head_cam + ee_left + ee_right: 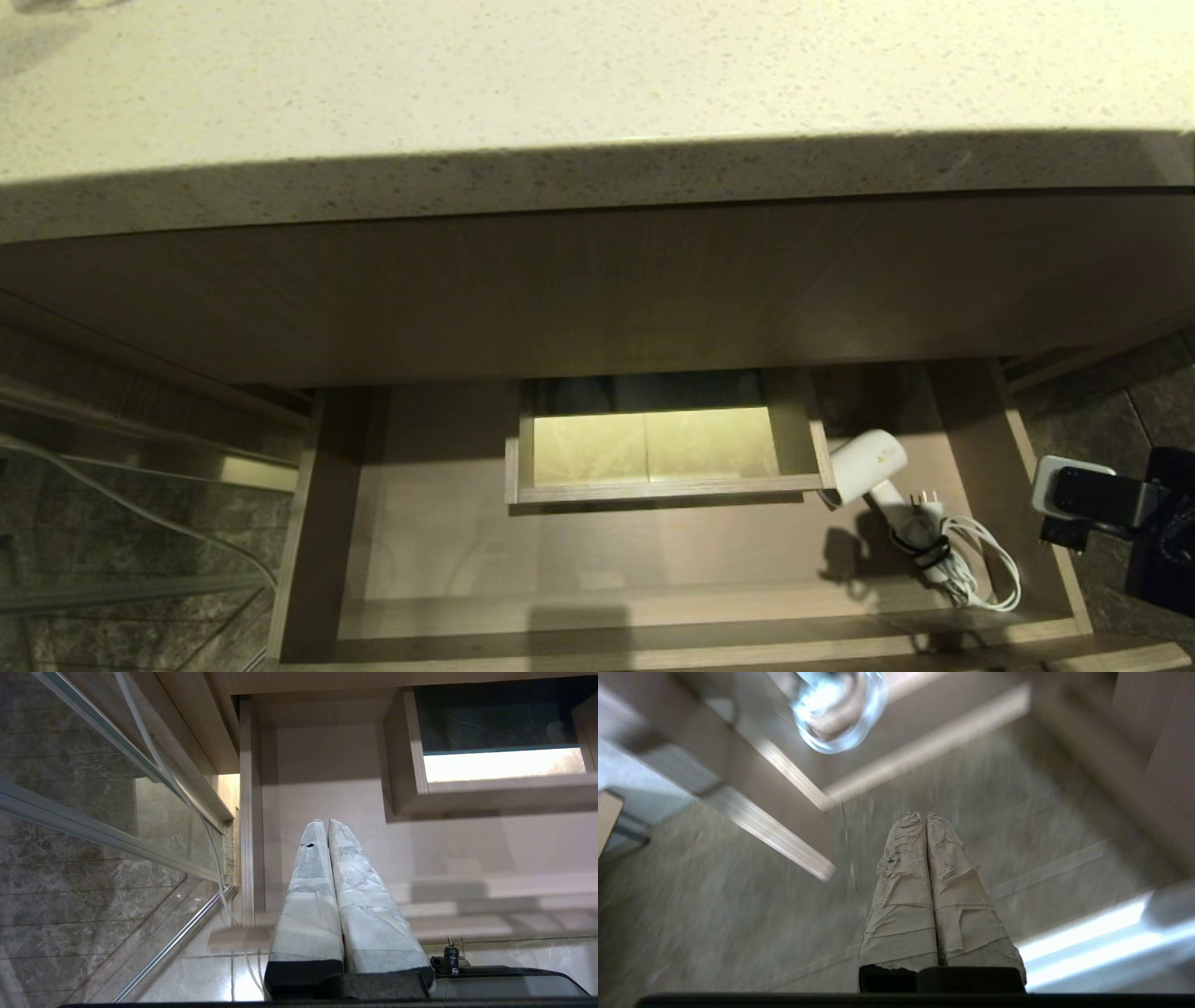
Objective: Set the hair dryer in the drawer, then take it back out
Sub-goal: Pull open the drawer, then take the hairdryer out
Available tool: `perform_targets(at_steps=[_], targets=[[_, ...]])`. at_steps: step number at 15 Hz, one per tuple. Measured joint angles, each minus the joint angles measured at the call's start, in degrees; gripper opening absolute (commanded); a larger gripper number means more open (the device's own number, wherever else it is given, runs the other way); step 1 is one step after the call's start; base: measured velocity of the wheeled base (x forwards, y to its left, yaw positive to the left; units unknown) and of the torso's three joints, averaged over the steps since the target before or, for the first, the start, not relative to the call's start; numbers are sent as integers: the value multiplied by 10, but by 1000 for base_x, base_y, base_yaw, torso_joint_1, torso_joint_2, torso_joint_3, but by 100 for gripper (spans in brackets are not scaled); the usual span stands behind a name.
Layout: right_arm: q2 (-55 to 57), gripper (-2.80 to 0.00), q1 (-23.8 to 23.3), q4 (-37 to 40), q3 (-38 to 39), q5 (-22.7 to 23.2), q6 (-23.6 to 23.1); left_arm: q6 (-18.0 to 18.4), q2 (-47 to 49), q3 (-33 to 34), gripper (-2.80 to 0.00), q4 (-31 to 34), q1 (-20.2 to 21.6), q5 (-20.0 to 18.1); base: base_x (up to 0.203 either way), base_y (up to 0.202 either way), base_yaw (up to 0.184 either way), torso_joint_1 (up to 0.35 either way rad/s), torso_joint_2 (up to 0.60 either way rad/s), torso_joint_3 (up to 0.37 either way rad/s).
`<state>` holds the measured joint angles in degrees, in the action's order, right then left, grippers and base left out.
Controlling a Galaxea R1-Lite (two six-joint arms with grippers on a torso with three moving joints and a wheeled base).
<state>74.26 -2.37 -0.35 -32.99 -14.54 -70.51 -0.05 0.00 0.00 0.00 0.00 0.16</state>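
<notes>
Right arm [1111,499]: at the right edge of the head view, dark wrist with a white block at its end, lying roughly level.
Right gripper [926,817]: taped fingers [901,891] pressed flat together, nothing between them.
Left gripper [326,823]: taped fingers [369,905] closed against each other, empty, tilted well off straight down.

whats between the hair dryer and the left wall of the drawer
In the head view, the walled cut-out beside the hair dryer, then bare floor to the drawer wall.
</notes>
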Motion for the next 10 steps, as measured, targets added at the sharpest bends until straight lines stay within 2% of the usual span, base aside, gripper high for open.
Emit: perform_targets(at_steps=[3,5,8,10], targets=[[-32,-280,-48,50,-1,-2,-8,0,0,0,-280,0,0,0,0,0,0,0,0,0],[-42,-280,-74,87,-1,-24,-6,0,0,0,-280,0,0,0,0,0,0,0,0,0],[-16,-280,-81,85,-4,-27,-5,0,0,0,-280,0,0,0,0,0,0,0,0,0],[23,-280,-76,81,-15,-12,12,0,0,0,-280,0,0,0,0,0,0,0,0,0]])
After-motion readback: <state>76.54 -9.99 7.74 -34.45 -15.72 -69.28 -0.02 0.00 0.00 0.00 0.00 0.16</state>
